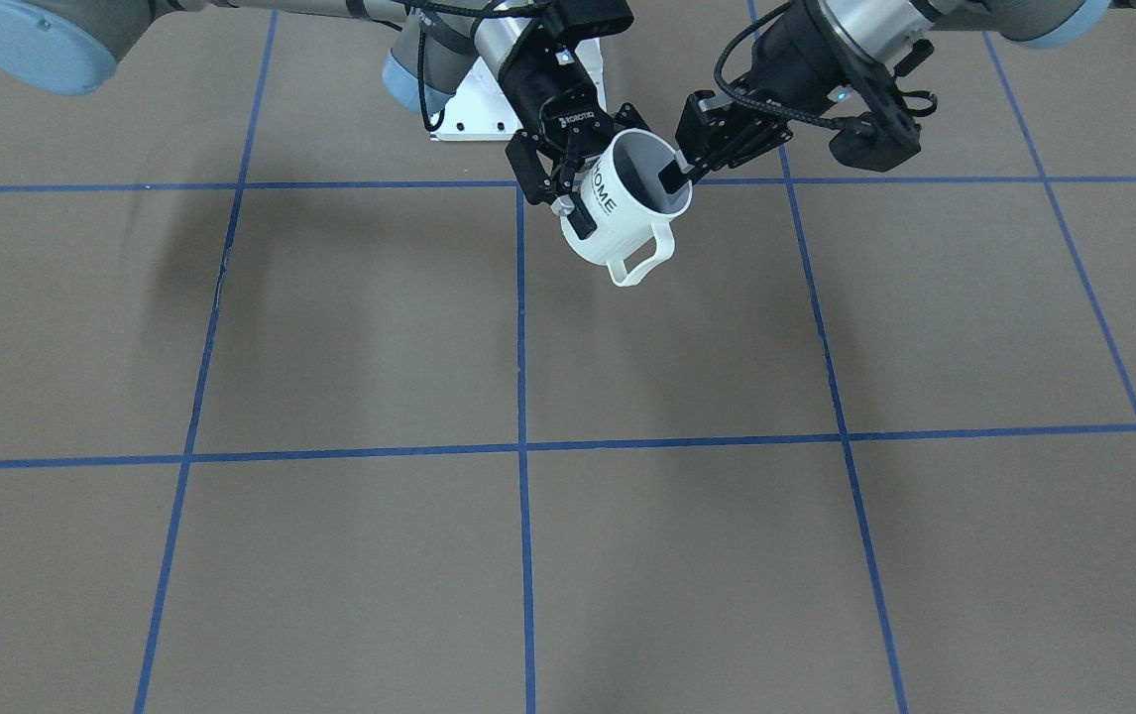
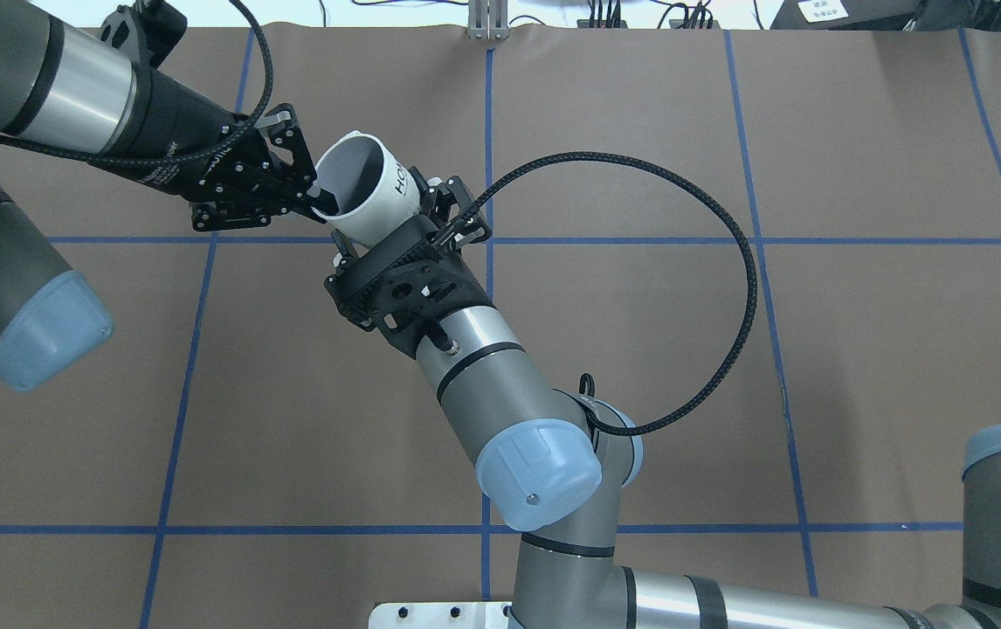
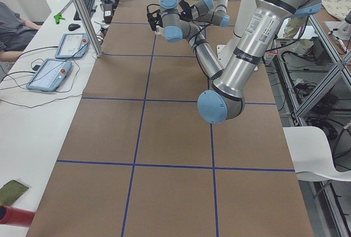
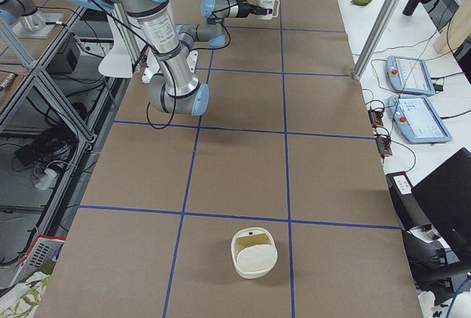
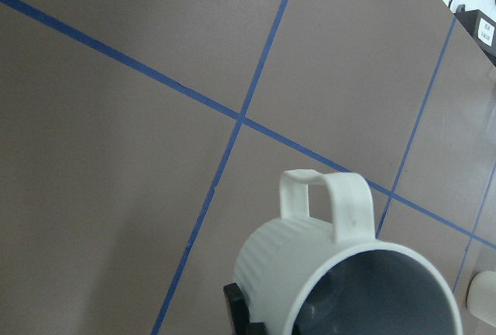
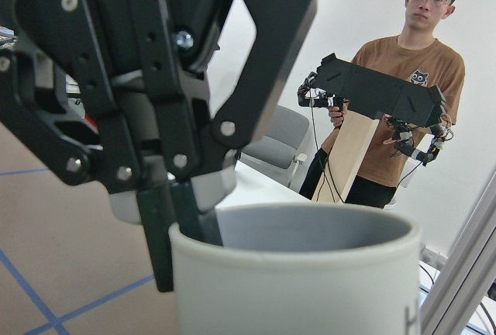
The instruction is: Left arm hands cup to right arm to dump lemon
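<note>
Hanging tilted above the table (image 1: 330,327), the cup (image 1: 627,213) is pinched at its rim by the left end effector (image 1: 676,178), one finger inside; the right end effector (image 1: 604,167) has its jaws on either side of its body, grip unclear. We cannot make out the lemon: cup floor hidden or cropped.

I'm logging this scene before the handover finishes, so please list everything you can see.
cup: one, white, mid-air between both grippers.
lemon: none visible; cup's inside only partly shown.
container: one, cream, on the table near the robot's right end.
table: one, brown with blue grid lines.
person: two, one in a brown shirt, one in grey, beyond the table.
left gripper: one, black, jaws shut on the cup's rim.
right gripper: one, black, jaws flanking the cup's body; grip unclear.
</note>
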